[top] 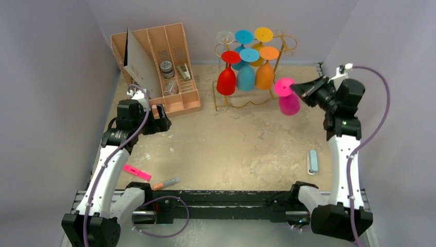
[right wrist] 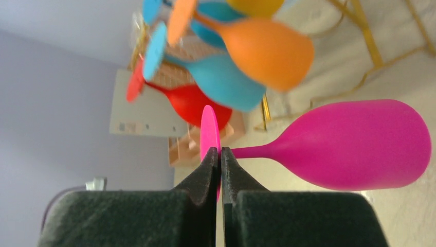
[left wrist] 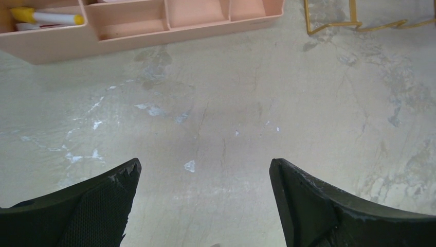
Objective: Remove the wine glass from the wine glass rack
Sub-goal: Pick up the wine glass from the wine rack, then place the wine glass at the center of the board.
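Note:
The gold wire wine glass rack (top: 281, 46) stands at the back of the table with red (top: 226, 81), blue (top: 246, 76) and orange (top: 265, 74) glasses hanging upside down from it. My right gripper (top: 296, 89) is shut on the round foot of a pink wine glass (top: 289, 103), held bowl-down in the air to the right of the rack and apart from it. In the right wrist view the gripper (right wrist: 220, 154) pinches the pink foot (right wrist: 209, 128), with the bowl (right wrist: 360, 144) to the right. My left gripper (left wrist: 204, 170) is open and empty over bare table.
A tan slotted desk organiser (top: 164, 67) stands at the back left; its front edge shows in the left wrist view (left wrist: 144, 31). A pink marker (top: 137, 172) and a grey pen (top: 167, 182) lie front left. A light blue object (top: 312, 161) lies on the right.

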Available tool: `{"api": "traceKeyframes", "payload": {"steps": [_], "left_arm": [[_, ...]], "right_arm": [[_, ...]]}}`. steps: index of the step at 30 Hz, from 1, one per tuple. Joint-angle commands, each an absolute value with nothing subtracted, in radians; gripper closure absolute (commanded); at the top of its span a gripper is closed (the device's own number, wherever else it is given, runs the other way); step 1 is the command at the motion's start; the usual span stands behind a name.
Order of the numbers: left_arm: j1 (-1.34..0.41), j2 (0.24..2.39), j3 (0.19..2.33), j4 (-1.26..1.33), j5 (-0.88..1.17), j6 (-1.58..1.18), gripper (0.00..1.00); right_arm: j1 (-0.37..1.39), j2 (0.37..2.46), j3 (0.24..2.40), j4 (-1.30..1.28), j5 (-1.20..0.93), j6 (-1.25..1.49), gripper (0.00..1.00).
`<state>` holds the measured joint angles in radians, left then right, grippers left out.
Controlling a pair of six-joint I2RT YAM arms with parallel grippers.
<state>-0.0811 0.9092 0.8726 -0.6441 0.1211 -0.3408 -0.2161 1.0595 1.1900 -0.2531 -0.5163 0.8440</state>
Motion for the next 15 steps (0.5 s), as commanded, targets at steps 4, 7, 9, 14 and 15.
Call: {"api": "traceKeyframes", "payload": {"steps": [4, 7, 9, 14, 15], "left_arm": [[-0.075, 0.962, 0.905, -0.530, 0.472, -0.278, 0.10], [-0.077, 1.015, 0.918, -0.478, 0.669, -0.303, 0.13], [-0.094, 1.033, 0.900, -0.407, 0.828, -0.376, 0.14], [-0.301, 1.023, 0.834, -0.203, 0.873, -0.503, 0.13], [-0.341, 1.034, 0.834, -0.187, 0.869, -0.516, 0.14]], "right_arm": [[-0.142, 0.952, 0.949, -0.175, -0.793, 0.739, 1.00], [-0.003, 0.952, 0.977, -0.294, -0.783, 0.605, 1.00], [0.086, 0.951, 0.981, -0.331, -0.770, 0.541, 1.00], [0.253, 0.935, 0.884, -0.263, -0.799, 0.512, 1.00], [0.289, 0.935, 0.866, -0.252, -0.800, 0.510, 1.00]]}}
